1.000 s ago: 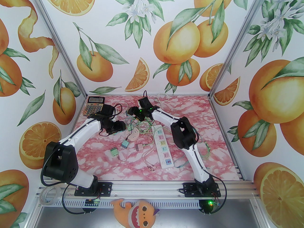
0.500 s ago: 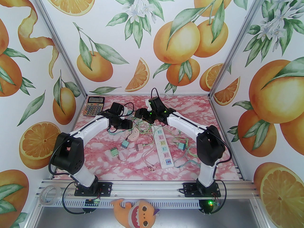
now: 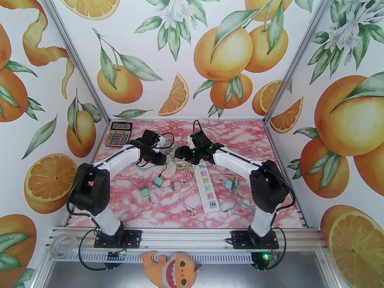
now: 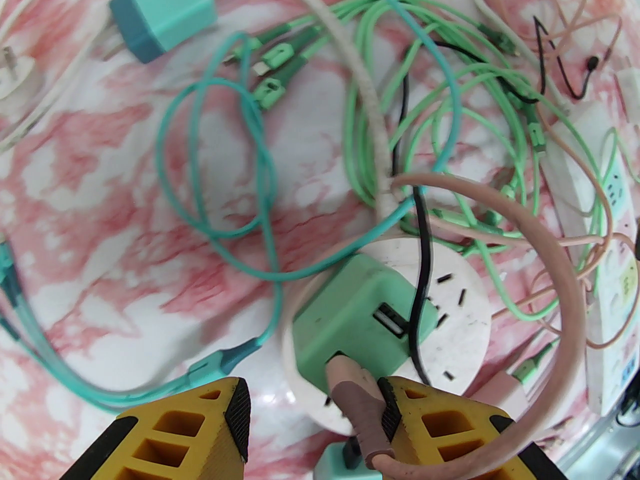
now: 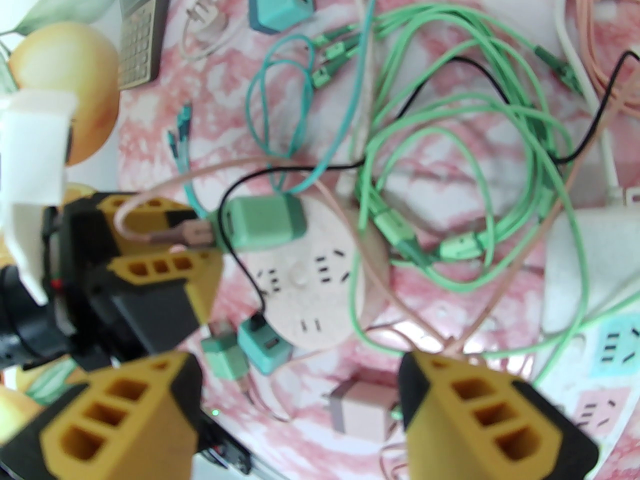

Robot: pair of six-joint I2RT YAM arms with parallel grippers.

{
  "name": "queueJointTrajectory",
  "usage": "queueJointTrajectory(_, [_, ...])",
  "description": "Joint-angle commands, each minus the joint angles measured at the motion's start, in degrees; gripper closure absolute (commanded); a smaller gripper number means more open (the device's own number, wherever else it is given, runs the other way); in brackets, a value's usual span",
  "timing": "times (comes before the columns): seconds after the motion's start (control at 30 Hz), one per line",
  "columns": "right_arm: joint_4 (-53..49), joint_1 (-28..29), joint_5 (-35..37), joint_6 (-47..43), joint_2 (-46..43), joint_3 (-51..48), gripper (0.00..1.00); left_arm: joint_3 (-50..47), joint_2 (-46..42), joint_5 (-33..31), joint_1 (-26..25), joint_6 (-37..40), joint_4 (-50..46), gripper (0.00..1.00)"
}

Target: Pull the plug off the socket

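Observation:
A mint-green plug (image 4: 350,323) sits in the round white socket (image 4: 460,328), with a pink cable's connector (image 4: 357,393) stuck in its near side. My left gripper (image 4: 312,403) is low at the socket's edge and open. Its yellow fingers (image 4: 200,428) straddle that connector, which rests against the right one. The same plug (image 5: 265,220) and socket (image 5: 320,288) lie under my right gripper (image 5: 300,418), which hovers open above the socket's near side, holding nothing. From above, the left gripper (image 3: 162,160) and right gripper (image 3: 181,154) are a little apart at the socket (image 3: 169,170).
Tangled green, teal, pink and black cables (image 4: 450,118) spread around the socket. A white power strip (image 3: 205,187) lies to its right. Loose charger cubes (image 3: 158,181) are scattered in front, another (image 3: 229,184) near the right arm. A calculator (image 3: 118,133) sits back left.
The right arm swung its elbow out to the right and brought its gripper down beside the socket. The left gripper shifted right toward the plug, and its jaws narrowed.

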Motion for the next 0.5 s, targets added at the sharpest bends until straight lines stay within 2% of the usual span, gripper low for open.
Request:
queueJointTrajectory(0.0, [-1.1, -0.1, 0.9, -1.6, -2.0, 1.7, 0.31, 2.1, 3.0, 1.9, -1.1, 2.2, 1.8, 0.52])
queueJointTrajectory(0.27, [-2.4, -0.2, 0.9, -2.3, -2.5, 1.5, 0.32, 4.9, 6.5, -1.0, -2.8, 5.1, 1.3, 0.51])
queueJointTrajectory(0.47, [-1.9, -0.3, 0.4, -2.3, -2.4, 0.7, 0.32, 5.5, 7.6, -0.5, -4.2, 5.5, 2.4, 0.52])
